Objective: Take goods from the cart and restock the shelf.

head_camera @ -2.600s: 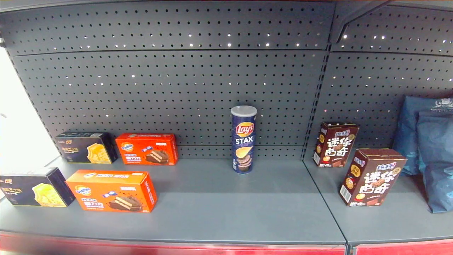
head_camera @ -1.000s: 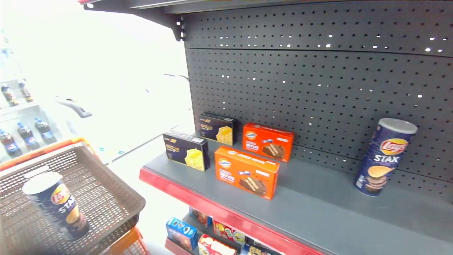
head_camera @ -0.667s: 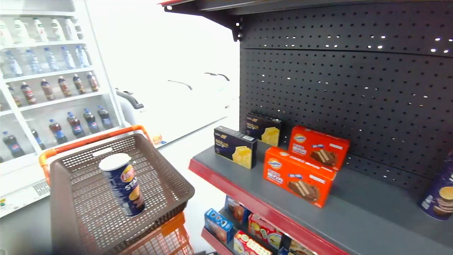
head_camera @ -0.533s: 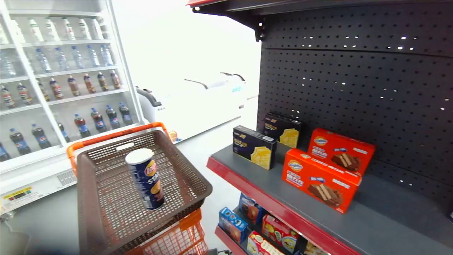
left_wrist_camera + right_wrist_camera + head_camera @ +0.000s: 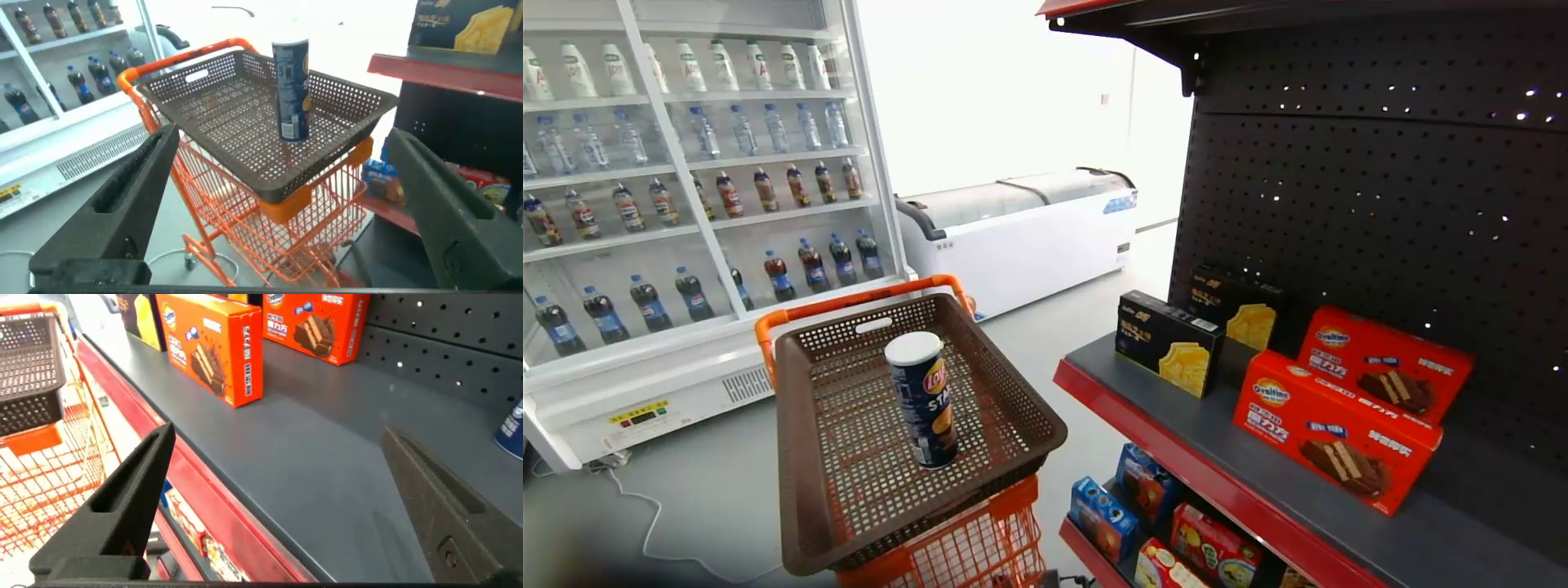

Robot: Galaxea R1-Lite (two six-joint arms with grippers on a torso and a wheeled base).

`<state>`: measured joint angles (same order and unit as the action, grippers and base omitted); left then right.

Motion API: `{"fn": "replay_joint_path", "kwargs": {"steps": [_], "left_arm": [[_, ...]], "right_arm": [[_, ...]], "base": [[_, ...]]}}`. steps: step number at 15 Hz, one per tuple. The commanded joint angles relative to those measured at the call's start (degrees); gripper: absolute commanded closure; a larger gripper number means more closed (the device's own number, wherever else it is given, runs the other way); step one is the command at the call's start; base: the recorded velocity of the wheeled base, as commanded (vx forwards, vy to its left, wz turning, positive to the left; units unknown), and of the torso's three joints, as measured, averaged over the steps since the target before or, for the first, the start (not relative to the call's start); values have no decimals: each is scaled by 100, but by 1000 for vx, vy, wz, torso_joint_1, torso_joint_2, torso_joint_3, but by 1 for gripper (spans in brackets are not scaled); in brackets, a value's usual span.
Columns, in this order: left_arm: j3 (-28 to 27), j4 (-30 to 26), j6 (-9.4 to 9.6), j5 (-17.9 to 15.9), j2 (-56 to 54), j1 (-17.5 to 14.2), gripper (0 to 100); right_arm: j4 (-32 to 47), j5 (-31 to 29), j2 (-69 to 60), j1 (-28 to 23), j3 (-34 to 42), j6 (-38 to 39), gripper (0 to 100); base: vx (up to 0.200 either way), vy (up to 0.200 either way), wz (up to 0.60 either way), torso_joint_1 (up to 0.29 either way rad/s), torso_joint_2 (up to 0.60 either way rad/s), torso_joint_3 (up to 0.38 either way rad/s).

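Both our left gripper and right gripper hang spread, empty. The tall chips can, lower centre in the basket, may topple if we nudge it off-centre.

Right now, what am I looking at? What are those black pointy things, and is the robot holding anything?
These pictures come from a shop robot's cameras. The big one is from its head; the two small ones are from its wrists. The black pointy things are the fingers of its left claw and right claw. Both claws are open and hold nothing. In front stands an orange cart with a brown basket on top, and one chips can stands upright in it. To the right is a grey shelf with orange boxes and dark boxes on it. The left claw's camera faces the can; the right one's faces the shelf.
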<state>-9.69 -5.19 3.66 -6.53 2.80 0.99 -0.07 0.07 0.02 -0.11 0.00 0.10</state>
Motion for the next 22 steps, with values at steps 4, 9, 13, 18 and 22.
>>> {"fn": "replay_joint_path", "kwargs": {"steps": [4,9,13,18,22], "left_arm": [[-2327,-430,30,12,3358,112,0],[-3135,431,56,12,5723,-556,0],[-3074,1372,74,-1122,6812,-819,0],[-2995,2761,126,-1298,8465,-485,0],[-3118,3393,144,-1271,9370,-362,0]], "right_arm": [[-1,1,-2,2,0,-1,0],[-1,1,-2,2,0,-1,0],[-1,1,-2,2,0,-1,0],[-1,1,-2,2,0,-1,0],[-1,1,-2,2,0,-1,0]], "base": [[0,0,0,0,0,0],[0,0,0,0,0,0],[0,0,0,0,0,0],[0,0,0,0,0,0],[0,0,0,0,0,0]]}}
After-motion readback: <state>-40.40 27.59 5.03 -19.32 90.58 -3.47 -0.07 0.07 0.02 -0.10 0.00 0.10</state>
